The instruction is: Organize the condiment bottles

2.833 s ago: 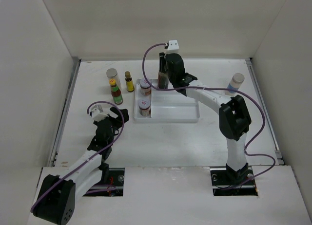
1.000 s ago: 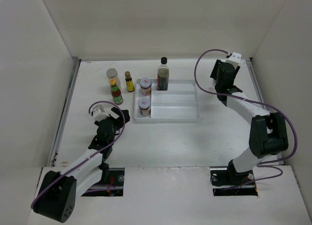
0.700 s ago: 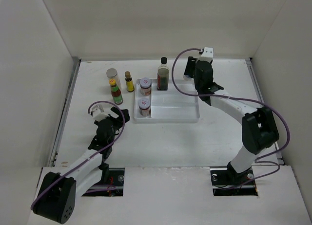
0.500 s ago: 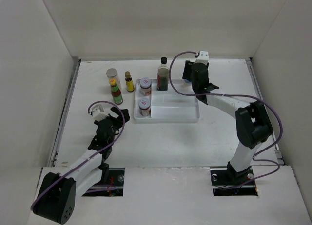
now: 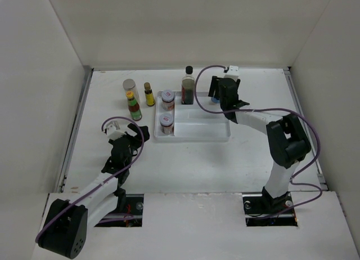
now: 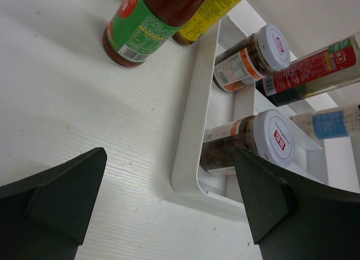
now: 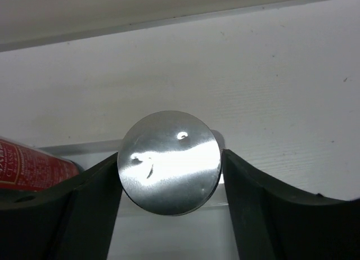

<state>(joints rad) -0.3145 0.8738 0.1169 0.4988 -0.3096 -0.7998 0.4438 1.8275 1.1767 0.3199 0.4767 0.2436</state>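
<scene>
White-capped bottle [image 7: 167, 150] moved w/ R gripper [image 7: 170, 165] over to tray [image 5: 202, 130].

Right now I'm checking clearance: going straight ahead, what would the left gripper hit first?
Likely the white tray's left rim, with the near short jar just behind it; depth is unclear.

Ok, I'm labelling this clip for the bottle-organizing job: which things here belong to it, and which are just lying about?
Belong to the job:
tall dark bottle
far red-lidded jar
near red-lidded jar
red-label bottle
yellow-capped bottle
silver-lidded jar
blue-label bottle, held by the right gripper

Just there:
white divided tray
table
</scene>
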